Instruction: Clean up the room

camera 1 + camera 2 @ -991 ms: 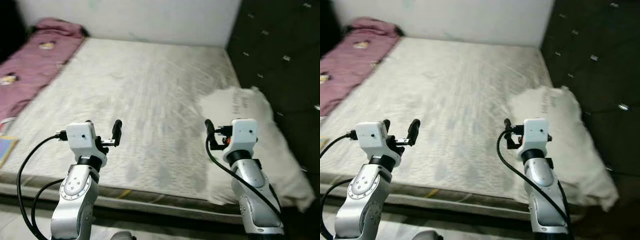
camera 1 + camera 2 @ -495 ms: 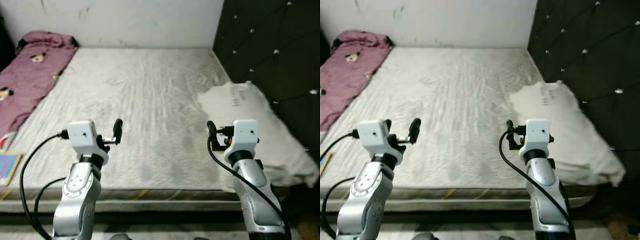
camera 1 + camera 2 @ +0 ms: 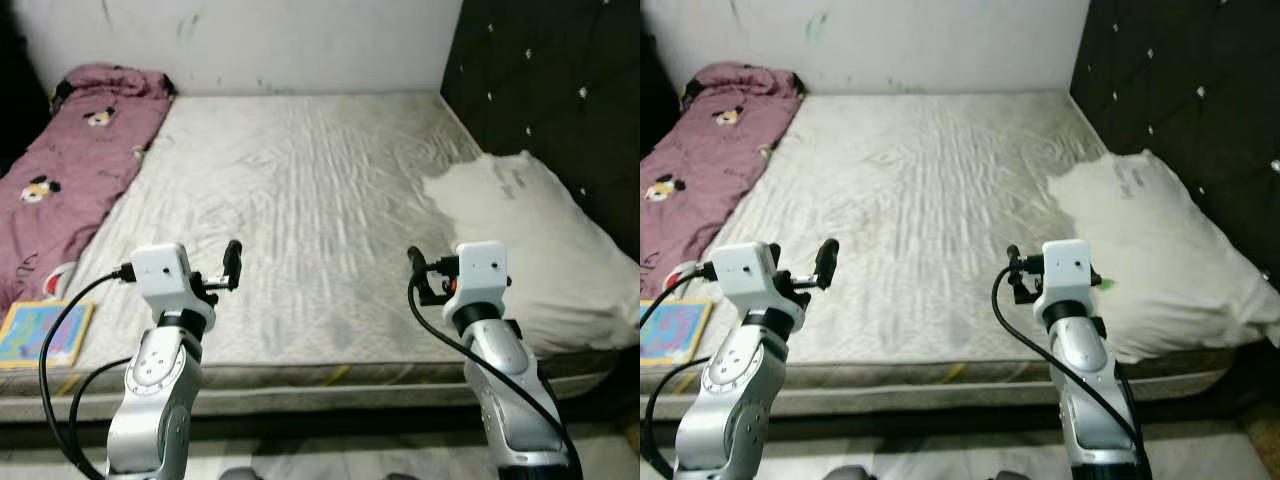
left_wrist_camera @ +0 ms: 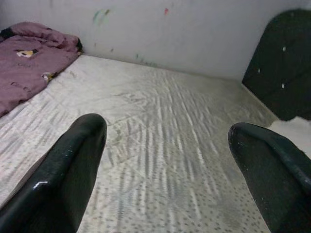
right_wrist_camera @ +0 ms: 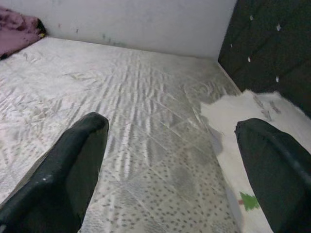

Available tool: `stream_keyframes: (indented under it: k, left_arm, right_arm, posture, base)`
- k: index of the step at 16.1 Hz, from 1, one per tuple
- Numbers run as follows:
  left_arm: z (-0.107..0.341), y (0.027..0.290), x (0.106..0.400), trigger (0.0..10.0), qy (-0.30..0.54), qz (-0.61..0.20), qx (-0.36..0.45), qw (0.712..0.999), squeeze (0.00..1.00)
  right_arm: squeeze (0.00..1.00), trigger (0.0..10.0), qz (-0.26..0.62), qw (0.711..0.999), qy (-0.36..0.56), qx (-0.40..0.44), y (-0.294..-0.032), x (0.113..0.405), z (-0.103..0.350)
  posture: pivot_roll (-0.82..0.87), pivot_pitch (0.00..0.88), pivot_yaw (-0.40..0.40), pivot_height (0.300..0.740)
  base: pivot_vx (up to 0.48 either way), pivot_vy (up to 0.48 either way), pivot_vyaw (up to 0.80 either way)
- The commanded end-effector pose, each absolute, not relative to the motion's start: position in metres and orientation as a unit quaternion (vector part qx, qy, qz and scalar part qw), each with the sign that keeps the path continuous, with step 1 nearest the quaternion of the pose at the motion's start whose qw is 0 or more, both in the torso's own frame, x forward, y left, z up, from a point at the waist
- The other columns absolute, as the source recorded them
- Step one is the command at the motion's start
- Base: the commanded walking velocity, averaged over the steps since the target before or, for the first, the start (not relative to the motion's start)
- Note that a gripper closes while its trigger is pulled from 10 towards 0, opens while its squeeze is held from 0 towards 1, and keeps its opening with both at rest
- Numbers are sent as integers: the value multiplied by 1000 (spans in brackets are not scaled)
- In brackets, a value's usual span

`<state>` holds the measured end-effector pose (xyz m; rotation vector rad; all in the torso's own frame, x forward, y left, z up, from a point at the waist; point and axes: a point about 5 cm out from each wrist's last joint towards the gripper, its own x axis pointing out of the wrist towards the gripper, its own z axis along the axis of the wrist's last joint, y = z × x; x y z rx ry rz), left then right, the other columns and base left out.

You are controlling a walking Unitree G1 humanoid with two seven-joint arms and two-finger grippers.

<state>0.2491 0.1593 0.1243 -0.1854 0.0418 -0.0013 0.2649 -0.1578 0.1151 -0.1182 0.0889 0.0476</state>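
While both arms are raised over the near edge of the bed, the left gripper [image 4: 167, 160] and the right gripper [image 5: 170, 165] each hold their two black fingers wide apart with nothing between them. Ahead of both lies the bare grey mattress [image 3: 300, 190], open and unobstructed all the way to the far wall.

Just beyond the right gripper, off to its outer side, the white pillow [image 3: 535, 235] sits against the dark tufted headboard [image 3: 560, 90]; its long axis runs away from the robot along the mattress's right edge, and its near corner slumps over the bed's front rim. The right arm is plainly the nearer one to it.

Well apart from the left gripper, off to its outer side, the pink blanket [image 3: 70, 170] lies in a long strip along the mattress's left edge, running away toward the wall. Nearer, below and outside that gripper, a colourful book [image 3: 45, 332] lies flat beside the blanket's near end.

My guess is the pillow is the likeliest first target, a short reach forward and outward for the right arm
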Motion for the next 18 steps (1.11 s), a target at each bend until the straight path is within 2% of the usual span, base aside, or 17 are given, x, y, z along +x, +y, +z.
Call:
stream_keyframes:
  k: [1, 11, 18]
  left_arm:
    - [124, 166, 248, 10000, 26, 11, -92, 995, 0]
    - [125, 166, 248, 10000, 24, 8, -88, 996, 0]
    - [130, 161, 247, 10000, 5, -16, -96, 995, 0]
  right_arm:
    - [0, 10000, 42, 997, 31, -60, -148, 266, 121]
    - [0, 10000, 44, 997, 30, -56, -147, 266, 121]
    - [0, 10000, 46, 997, 31, -57, -148, 266, 121]
  posture:
    - [16, 0, -14, 740]
    - [17, 0, -11, 740]
    - [14, 0, -15, 740]
  base:
    - [0, 480, 0]
    - [0, 480, 0]
    - [35, 0, 0]
